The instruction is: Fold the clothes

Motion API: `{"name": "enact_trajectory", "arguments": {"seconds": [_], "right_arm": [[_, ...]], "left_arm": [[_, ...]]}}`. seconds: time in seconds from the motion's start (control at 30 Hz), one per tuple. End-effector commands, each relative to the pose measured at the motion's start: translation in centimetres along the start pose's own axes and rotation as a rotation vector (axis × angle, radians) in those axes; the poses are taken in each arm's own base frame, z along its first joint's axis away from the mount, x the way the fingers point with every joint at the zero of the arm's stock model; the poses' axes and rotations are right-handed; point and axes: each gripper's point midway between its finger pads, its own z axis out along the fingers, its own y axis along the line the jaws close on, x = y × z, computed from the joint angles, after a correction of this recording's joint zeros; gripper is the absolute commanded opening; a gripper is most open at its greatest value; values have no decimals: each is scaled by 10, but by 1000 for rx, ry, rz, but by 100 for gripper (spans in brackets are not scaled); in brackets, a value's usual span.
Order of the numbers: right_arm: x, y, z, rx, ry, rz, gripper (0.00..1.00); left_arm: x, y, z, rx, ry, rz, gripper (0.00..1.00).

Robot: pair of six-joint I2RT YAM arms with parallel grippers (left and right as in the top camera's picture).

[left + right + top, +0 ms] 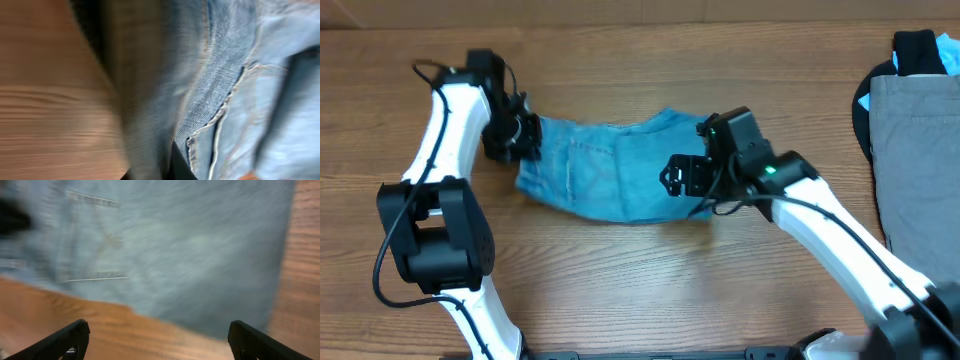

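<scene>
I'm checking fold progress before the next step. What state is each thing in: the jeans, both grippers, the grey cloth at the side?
Jeans: folded up into a short, slightly rumpled bundle, pocket stitching facing up.
Left gripper: shut on the jeans' left edge.
Right gripper: open, fingers wide apart, over the jeans' right part.
Grey cloth: lying flat at the far right, no gripper on it.

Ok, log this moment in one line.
left hand: shut on jeans, left edge | right hand: open over jeans, right end | jeans: lying bunched on table
</scene>
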Motion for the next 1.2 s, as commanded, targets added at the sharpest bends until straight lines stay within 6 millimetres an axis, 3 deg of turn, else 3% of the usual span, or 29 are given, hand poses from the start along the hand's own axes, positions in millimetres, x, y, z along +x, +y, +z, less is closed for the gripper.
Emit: {"name": "enact_trajectory", "arguments": {"seconds": [0.0,0.1,0.27,0.37,0.43,0.67,0.87,0.97,1.07,1.1,1.17], "right_arm": [[1,-22,34,88,30,10,93],[9,-42,75,128,93,28,92],[28,-57,114,129,188,55,92],[33,-62,121,140,207,62,92],[33,-62,122,139,207,62,92],[34,-61,122,133,210,63,93],[34,-61,122,132,209,63,93],[34,-61,122,132,210,63,93],[35,-61,122,132,214,69,93],[33,-62,120,131,216,80,93],[28,-66,114,139,214,104,93]], "left_arm": [[-19,-20,-53,-38,-89,31,4],[-11,-54,-78,-31,-95,96,4],[5,-98,-73,-24,-74,189,4],[13,-121,-68,-10,-68,226,4],[19,-151,-63,30,-80,281,4],[27,-220,-53,97,-161,371,15],[36,-245,-43,117,-172,421,22],[40,-249,-31,107,-158,435,25],[40,-247,-19,100,-137,432,15],[41,-247,-12,101,-118,430,7],[42,-249,-7,116,-100,430,5]]}}
